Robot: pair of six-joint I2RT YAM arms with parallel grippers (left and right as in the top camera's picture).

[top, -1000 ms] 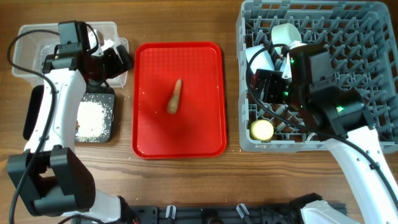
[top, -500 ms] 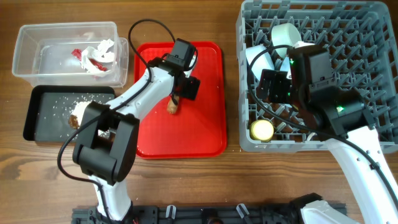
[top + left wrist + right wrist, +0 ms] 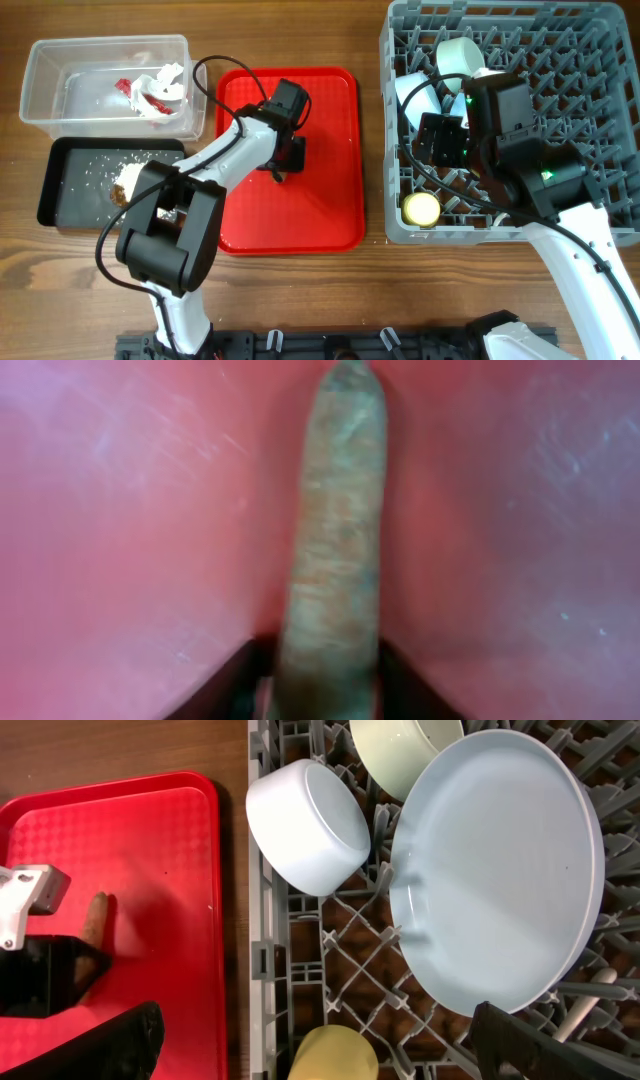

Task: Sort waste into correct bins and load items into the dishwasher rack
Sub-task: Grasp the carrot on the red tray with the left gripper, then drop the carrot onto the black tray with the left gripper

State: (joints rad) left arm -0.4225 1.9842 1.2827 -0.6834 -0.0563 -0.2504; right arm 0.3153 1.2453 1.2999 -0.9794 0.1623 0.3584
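1 second ago the left gripper (image 3: 284, 160) hovers left of the flat red plastic serving tray (image 3: 330, 205). Now it sits low over that tray's upper middle. Its jaws, wide open then, now narrow until both fingers touch the brown-orange carrot-like stick (image 3: 335, 540) on the tray, hiding most of it from overhead.

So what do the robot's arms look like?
Both are made of smooth white tubes joined by chunky, rounded black joints. The left arm and the right arm each end in a boxy black gripper: the left gripper and the right gripper. Thin black cables loop off both arms. The right arm also has tiny green lights.
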